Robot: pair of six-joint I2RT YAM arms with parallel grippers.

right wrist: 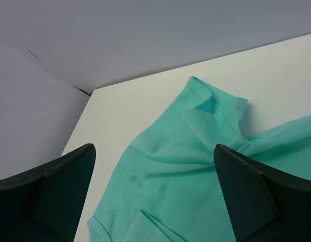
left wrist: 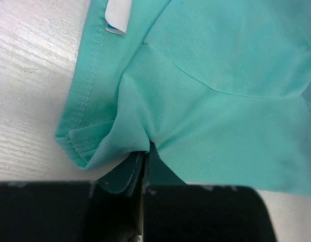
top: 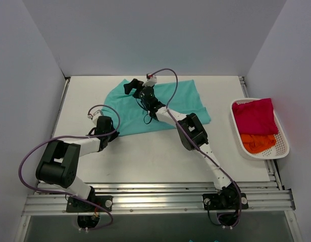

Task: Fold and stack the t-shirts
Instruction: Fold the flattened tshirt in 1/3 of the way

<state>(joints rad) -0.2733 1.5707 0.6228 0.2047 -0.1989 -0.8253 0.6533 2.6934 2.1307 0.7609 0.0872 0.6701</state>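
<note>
Teal t-shirt point(top: 168, 103) lies spread at 12 o'clock; white table point(top: 145, 159) shows toward 6. Left gripper point(left wrist: 144, 157) pinches its 8 o'clock edge. Right gripper point(right wrist: 153, 194) hovers wide over its 11 o'clock corner. Basket point(top: 283, 145) with magenta t-shirt point(top: 254, 116) and orange t-shirt point(top: 257, 142) hugs the 3 o'clock edge.

Plain grey walls point(top: 160, 35) enclose a white table point(top: 145, 156).

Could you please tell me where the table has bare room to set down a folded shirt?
Bare table runs between the teal t-shirt and the near rail, widest between the left arm and right arm. A narrower gap separates shirt and basket. The far middle is crowded.
</note>
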